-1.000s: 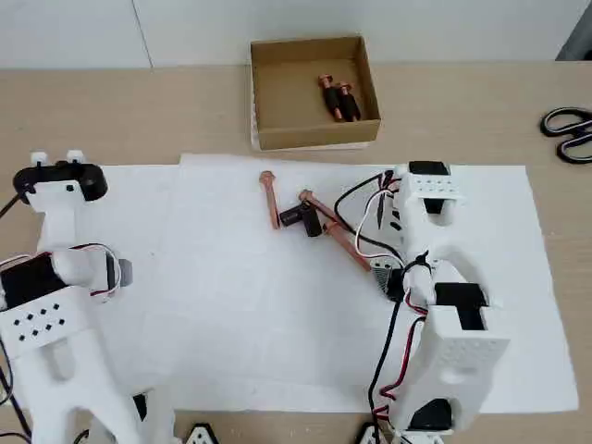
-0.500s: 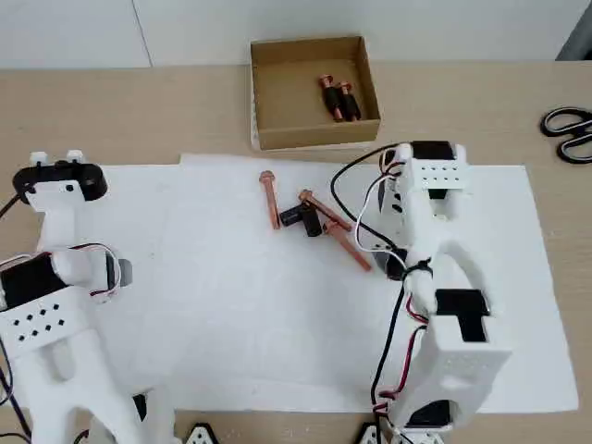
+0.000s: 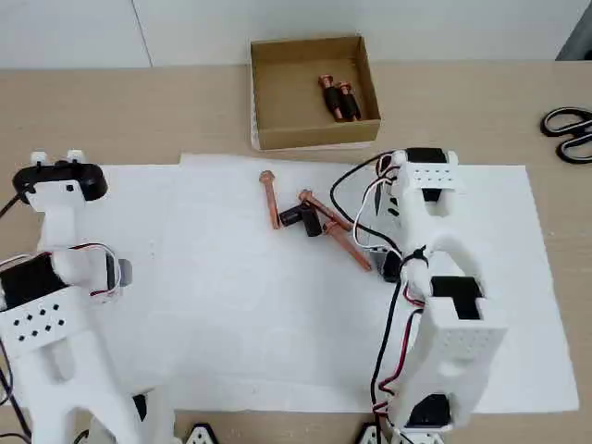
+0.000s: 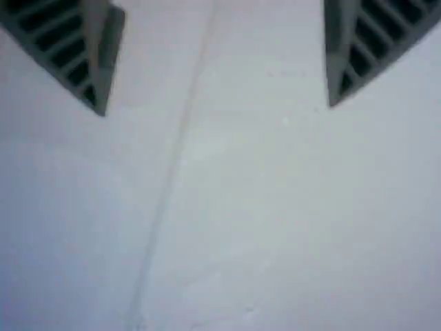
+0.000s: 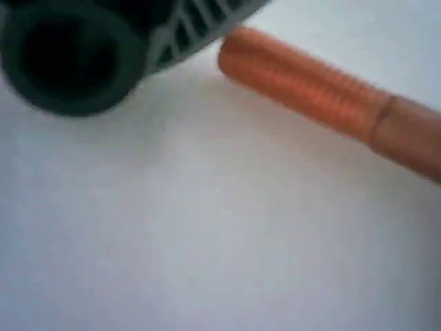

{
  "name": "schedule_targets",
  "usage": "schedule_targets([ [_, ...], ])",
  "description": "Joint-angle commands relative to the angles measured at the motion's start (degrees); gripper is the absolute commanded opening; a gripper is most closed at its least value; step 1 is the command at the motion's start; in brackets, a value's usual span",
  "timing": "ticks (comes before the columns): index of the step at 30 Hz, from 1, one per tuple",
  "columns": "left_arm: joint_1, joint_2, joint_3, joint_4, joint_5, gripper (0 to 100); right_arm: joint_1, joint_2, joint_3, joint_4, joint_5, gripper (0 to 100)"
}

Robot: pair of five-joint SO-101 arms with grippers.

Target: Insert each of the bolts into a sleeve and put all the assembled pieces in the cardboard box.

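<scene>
Hovering at the threaded end of a copper bolt (image 5: 310, 96), the right gripper (image 3: 389, 267) held a black sleeve (image 5: 69, 58) with its bore open toward the wrist camera. One ribbed jaw pressed the sleeve's side, and the jaws were judged to be clamped on it. The sleeve sat just beside the bolt tip, not yet over it. That bolt lay on the white foam sheet (image 3: 213, 305) at about 3 o'clock of centre.

The step in hand looked like mating sleeve to bolt. The next move would call for lining the bore up with the threads and sliding it on, likely with the bolt steadied.

The left gripper (image 4: 217, 55) hung with jaws wide apart over bare sheet at 8 o'clock. Two assembled pieces (image 3: 339, 98) lay in the cardboard box (image 3: 277, 92) at 12 o'clock, so the job appeared partly done. Another bolt (image 3: 269, 199) and a third bolt (image 3: 319, 205) lay near centre, the third touching loose sleeves (image 3: 301, 218).

From above, the right arm (image 3: 444, 324) and its wires (image 3: 356, 199) covered much of the gripper. The second jaw was cut off in the wrist view, and the number of loose sleeves was hard to tell.
</scene>
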Motion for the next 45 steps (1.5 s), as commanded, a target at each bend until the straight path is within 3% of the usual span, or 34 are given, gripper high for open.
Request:
schedule_targets([
  [1, 0.0, -0.35, -0.31, -1.23, -1.14, 20, -0.04, 0.13, -2.64, 0.13, 0.35, 15.5],
  [28, 0.0, -0.35, -0.22, -1.23, -1.32, 20, 0.04, 0.75, -6.59, 0.04, 0.53, 14.7],
  [41, 0.0, -0.35, -0.22, -0.97, -1.32, 20, 0.04, 7.69, -6.86, -1.1, 0.53, 14.7],
  [45, 0.0, -0.35, -0.22, -1.14, -1.32, 20, 0.04, 7.25, -6.86, -1.1, 0.53, 5.8],
])
